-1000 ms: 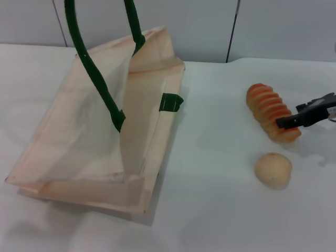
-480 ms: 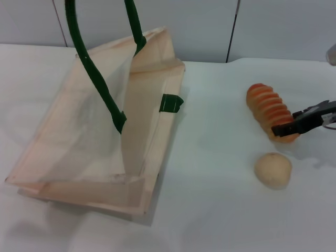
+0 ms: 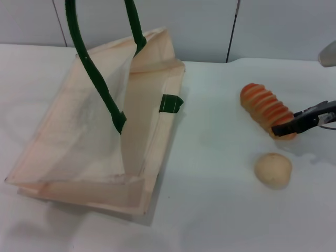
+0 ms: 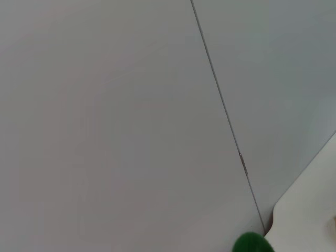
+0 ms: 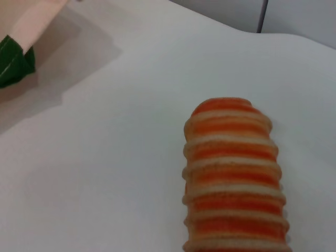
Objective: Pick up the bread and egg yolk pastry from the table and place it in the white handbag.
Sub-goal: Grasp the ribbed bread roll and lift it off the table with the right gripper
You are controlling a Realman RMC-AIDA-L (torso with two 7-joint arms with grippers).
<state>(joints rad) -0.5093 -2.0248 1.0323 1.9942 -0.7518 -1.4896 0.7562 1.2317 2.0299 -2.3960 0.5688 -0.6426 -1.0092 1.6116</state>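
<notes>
Right gripper (image 3: 287, 127): open at the near right end of the bread (image 3: 265, 109).
Bread: on the desk (image 3: 220, 199), right of the white handbag (image 3: 100, 131).
Egg yolk pastry (image 3: 273, 169): just nearer, apart.

The bread (image 5: 234, 178) lies on the white table (image 5: 121, 173), its orange ridges and tan grooves running crosswise. A green tab (image 5: 14, 67) of the white handbag (image 5: 37, 18) shows at the frame edge, well apart.

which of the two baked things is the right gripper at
The bread, the long orange-ridged loaf: the right gripper is at its near end. The egg yolk pastry, the smooth round ball, sits apart, nearer the robot.
</notes>
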